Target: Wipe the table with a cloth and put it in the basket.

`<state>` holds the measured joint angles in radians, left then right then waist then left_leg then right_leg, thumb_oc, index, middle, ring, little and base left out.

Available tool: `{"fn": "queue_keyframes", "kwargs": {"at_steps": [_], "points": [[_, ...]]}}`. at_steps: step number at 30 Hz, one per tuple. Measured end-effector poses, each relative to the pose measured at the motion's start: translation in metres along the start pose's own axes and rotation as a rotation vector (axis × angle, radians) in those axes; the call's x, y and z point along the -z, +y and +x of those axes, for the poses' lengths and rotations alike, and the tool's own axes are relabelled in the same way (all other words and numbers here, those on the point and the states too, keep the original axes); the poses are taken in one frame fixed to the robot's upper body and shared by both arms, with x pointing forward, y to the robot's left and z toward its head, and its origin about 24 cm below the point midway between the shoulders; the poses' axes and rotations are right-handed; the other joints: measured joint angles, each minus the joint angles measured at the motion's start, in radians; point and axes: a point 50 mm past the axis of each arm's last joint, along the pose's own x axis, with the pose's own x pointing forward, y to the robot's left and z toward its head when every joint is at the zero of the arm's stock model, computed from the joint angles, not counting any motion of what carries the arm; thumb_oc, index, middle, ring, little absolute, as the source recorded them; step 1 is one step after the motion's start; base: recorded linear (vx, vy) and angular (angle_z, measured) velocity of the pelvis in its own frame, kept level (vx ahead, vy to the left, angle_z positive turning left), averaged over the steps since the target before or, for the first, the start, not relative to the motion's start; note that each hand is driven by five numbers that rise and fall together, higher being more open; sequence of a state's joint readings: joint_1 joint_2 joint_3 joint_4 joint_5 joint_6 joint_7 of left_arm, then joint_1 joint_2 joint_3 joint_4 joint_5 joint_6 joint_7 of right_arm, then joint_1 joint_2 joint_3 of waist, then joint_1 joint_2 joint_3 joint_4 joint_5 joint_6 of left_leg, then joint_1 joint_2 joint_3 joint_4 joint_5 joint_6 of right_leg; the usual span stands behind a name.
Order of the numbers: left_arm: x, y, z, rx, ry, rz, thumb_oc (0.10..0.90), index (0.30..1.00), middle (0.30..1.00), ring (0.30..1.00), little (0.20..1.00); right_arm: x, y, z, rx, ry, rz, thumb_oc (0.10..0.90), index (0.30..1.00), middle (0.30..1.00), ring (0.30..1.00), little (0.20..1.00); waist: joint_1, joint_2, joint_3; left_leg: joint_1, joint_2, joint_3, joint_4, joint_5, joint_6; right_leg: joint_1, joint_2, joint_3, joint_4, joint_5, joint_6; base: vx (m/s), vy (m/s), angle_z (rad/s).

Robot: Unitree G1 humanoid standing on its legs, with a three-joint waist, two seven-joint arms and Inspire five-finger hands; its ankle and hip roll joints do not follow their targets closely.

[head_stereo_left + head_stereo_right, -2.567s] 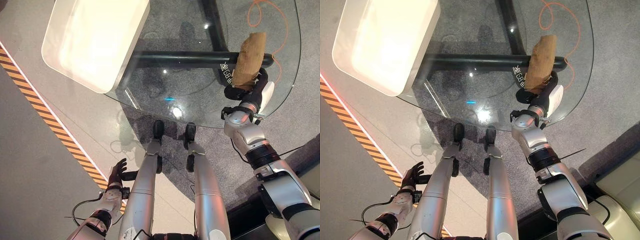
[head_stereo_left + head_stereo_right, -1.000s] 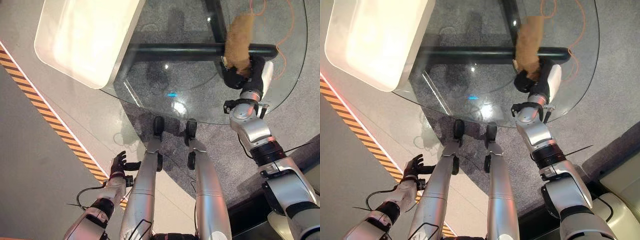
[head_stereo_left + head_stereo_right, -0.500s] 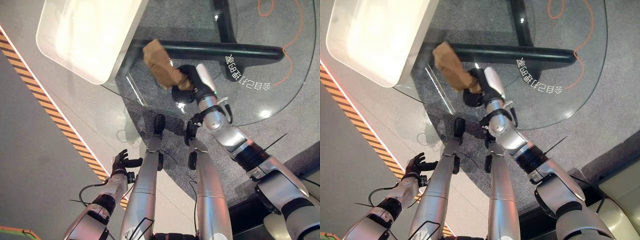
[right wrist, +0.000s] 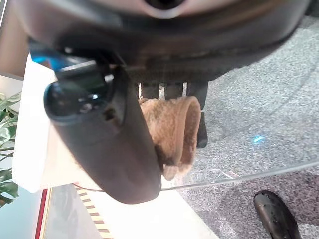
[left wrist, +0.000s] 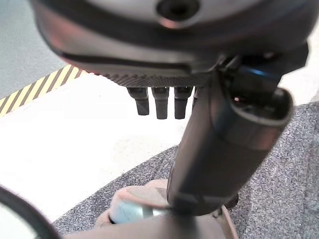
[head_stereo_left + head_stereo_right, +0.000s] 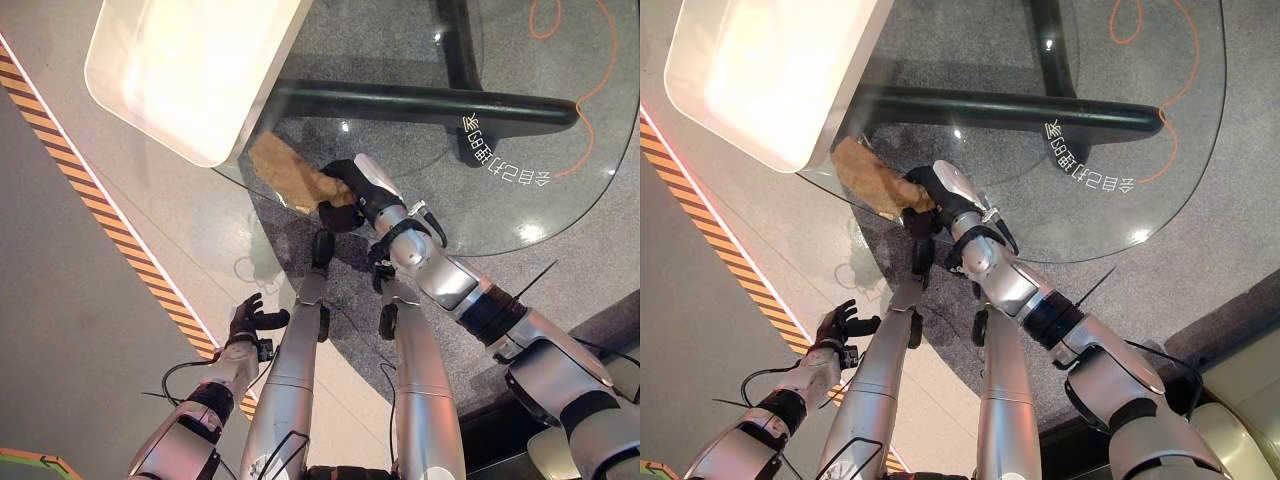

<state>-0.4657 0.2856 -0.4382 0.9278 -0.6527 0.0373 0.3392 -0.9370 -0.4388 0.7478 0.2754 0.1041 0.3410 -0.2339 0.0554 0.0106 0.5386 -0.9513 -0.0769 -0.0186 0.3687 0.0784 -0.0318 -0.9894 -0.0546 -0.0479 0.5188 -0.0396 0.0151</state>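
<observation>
Right, rt hand (image 6: 350, 190) first: clamped on the brown cloth (image 6: 285, 170), thumb one side, fingers (image 4: 199, 117) the other, cloth bunched in a fold btwn them. Cloth sits at the near left edge of the glass table (image 6: 500, 190), just beside the white basket (image 6: 180, 70). Can't tell if it's pressed on the glass or a touch above it.

Looks to me like the tail end of one wipe, w/ a pass back across the glass next. That'd call for keeping hold of the cloth and moving it to the right, away from the basket. Rim's close, so not much room to go further left.

Left hand (image 6: 250, 320) hangs low by the robot's side over the floor near the striped tape (image 6: 100, 220), fingers loose and apart, holding nothing.

Views differ: rt wrist cam gives the pinch close up and the table edge beneath it. Head cams give the layout, i.e. basket vs cloth, plus the black beam (image 6: 420, 100) and orange cord (image 6: 590, 90) under the glass
</observation>
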Motion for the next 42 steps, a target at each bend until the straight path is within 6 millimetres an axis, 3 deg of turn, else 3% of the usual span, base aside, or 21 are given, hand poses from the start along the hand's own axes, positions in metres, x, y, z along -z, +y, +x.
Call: {"fn": "queue_keyframes", "kwargs": {"at_steps": [13, 19, 26, 36, 42], "points": [[-0.014, -0.005, 0.002, 0.009, -0.011, -0.016, 0.800, 0.900, 0.900, 0.900, 0.900, 0.006, -0.007, -0.002, 0.171, 0.050, 0.112, 0.100, 0.300, 0.300, 0.300, 0.200, -0.008, -0.001, 0.000, -0.001, 0.000, 0.002, 0.016, -0.003, 0.006, 0.003, 0.001, 0.002, 0.003, 0.002, 0.002, 0.00, 0.000, 0.00], [-0.017, -0.002, 0.004, -0.007, -0.008, -0.020, 0.800, 0.900, 0.900, 0.900, 0.900, 0.012, -0.030, -0.002, 0.332, 0.101, 0.190, 0.100, 0.300, 0.300, 0.300, 0.200, -0.026, -0.006, 0.000, -0.010, 0.000, 0.006, 0.037, -0.011, 0.017, 0.003, 0.002, 0.004, 0.000, 0.005, 0.015, 0.00, 0.000, 0.00], [-0.025, -0.001, 0.006, -0.032, -0.007, -0.024, 0.800, 0.900, 0.900, 0.900, 0.900, 0.025, -0.062, -0.001, 0.483, 0.178, 0.284, 0.100, 0.300, 0.300, 0.300, 0.200, -0.052, -0.036, 0.000, -0.015, -0.001, 0.023, 0.056, -0.021, 0.033, 0.006, 0.003, 0.029, -0.015, 0.015, 0.029, 0.01, -0.023, -0.09], [-0.026, 0.002, 0.007, -0.039, -0.004, -0.037, 0.800, 0.900, 0.900, 0.900, 0.900, 0.038, -0.078, -0.006, 0.589, 0.199, 0.384, 0.100, 0.300, 0.300, 0.300, 0.200, -0.065, -0.046, 0.001, -0.018, -0.002, 0.053, 0.069, -0.035, 0.053, 0.009, 0.004, 0.055, -0.036, 0.026, 0.047, 0.00, -0.018, -0.07], [-0.027, 0.004, 0.007, -0.043, -0.007, -0.036, 0.800, 0.900, 0.900, 0.900, 0.900, 0.063, -0.103, -0.020, 0.810, 0.270, 0.563, 0.100, 0.300, 0.300, 0.300, 0.200, -0.064, -0.052, 0.004, -0.024, -0.003, 0.061, 0.069, -0.042, 0.064, 0.009, 0.002, 0.058, -0.050, 0.033, 0.055, 0.00, -0.001, -0.02]]}}
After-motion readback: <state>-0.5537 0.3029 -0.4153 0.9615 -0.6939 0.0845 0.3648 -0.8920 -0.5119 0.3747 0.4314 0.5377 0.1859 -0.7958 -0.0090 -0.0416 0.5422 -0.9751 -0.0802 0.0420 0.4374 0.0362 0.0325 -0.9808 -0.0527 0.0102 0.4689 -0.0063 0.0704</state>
